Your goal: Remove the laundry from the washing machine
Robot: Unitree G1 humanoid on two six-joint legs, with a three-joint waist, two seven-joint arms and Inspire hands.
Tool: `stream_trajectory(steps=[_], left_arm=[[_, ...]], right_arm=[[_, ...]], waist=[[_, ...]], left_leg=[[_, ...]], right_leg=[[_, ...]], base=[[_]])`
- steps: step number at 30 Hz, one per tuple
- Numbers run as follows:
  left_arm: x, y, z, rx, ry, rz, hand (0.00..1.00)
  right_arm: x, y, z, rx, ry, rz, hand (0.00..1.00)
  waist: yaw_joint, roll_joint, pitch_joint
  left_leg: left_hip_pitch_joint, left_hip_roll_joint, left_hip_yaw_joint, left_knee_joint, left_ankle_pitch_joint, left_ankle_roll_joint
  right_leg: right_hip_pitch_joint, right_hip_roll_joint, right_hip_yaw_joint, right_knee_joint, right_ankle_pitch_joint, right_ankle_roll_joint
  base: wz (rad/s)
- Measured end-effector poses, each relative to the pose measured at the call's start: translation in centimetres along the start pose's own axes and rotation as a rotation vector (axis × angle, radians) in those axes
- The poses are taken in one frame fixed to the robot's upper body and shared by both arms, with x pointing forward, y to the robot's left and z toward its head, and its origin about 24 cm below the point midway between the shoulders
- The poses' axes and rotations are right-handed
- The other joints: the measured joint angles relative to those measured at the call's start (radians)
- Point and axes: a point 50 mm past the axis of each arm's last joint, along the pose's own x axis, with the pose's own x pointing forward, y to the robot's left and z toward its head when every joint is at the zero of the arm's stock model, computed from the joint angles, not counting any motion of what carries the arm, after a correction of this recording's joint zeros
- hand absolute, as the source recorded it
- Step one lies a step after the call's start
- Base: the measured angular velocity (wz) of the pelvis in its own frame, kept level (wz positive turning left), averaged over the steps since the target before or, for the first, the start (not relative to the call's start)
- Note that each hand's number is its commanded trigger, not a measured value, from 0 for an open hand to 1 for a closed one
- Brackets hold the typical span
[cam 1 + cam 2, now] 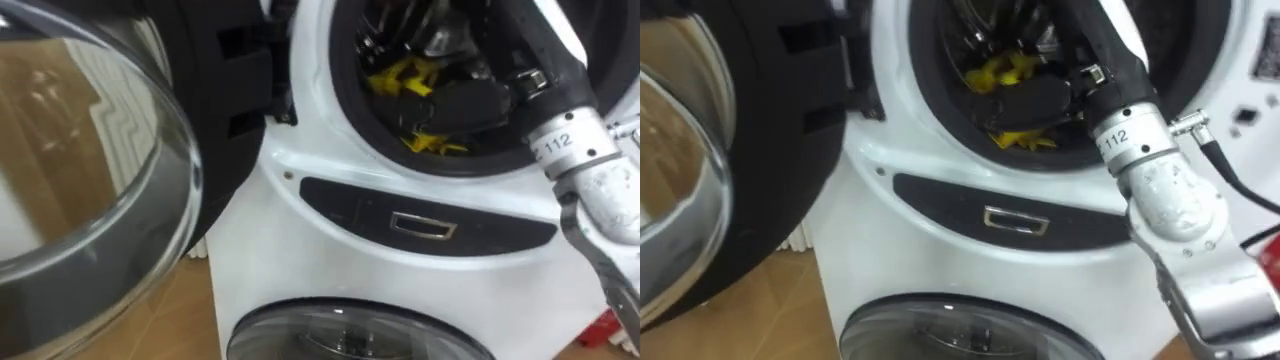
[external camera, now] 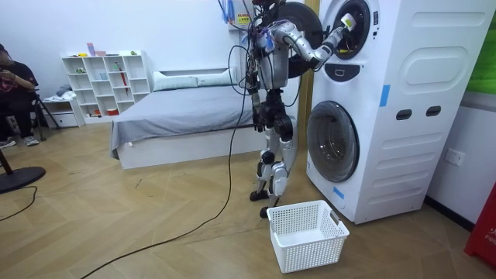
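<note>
Washer stack: white, two drums one above the other, at the room view's right, with the robot standing right up against its front.
Bed: grey cover, behind the robot.
Upper door: swung wide open to the robot's left – clear glass bowl in a dark frame.
Lower door: round glass, shut, just below the dark panel with a small metal handle.
Basket: white plastic lattice, on the wood floor near the robot's feet, in front of the lower drum.
Upper drum: dark ring around the opening, right arm reaching up and in through it.
Right hand: black, inside the drum and down on the clothes – honestly can't tell if the fingers are closed on anything, too dark in there.
Clothes: bright yellow, crumpled; a bunched bit above the hand and another scrap poking out under it by the bottom of the ring.
</note>
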Motion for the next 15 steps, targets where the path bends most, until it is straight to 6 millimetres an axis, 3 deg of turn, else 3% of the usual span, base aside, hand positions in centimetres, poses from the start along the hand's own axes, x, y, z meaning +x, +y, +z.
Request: stream_trajectory(steps=[3,5,9,15], left_arm=[[-0.1,-0.3,-0.7,0.001,0.022,-0.008,0.0],[-0.2,-0.5,-0.9,0.002,0.024,-0.011,0.0],[-0.3,-0.7,-0.9,0.001,0.018,-0.017,0.0],[-0.5,-1.7,-1.3,-0.004,0.032,-0.046,0.0]], right_arm=[[0.0,0.0,0.1,0.078,-0.015,0.011,0.0],[0.0,0.0,-0.1,0.142,-0.011,0.018,0.0],[0.0,0.0,-0.4,0.22,0.001,0.041,0.0],[0.0,-0.2,-0.5,0.299,0.002,0.063,0.0]], waist=[[-0.004,0.007,0.0045],[0.001,0.023,0.0147],[0.001,0.035,0.0171],[-0.004,0.054,0.0048]], left_leg=[[0.001,0.0,-0.014,-0.006,0.0,0.0],[0.015,-0.001,-0.014,-0.015,0.0,0.0],[0.015,-0.001,-0.013,-0.017,0.0,0.0],[0.013,-0.007,-0.02,-0.015,0.0,0.0]], right_leg=[[0.006,-0.002,-0.012,-0.01,0.001,0.001],[0.021,-0.001,-0.016,-0.015,0.001,0.0],[0.022,-0.001,-0.017,-0.019,0.0,0.001],[0.034,-0.004,-0.029,-0.034,0.001,0.003]], base=[[0.06],[0.06],[0.02],[0.09]])
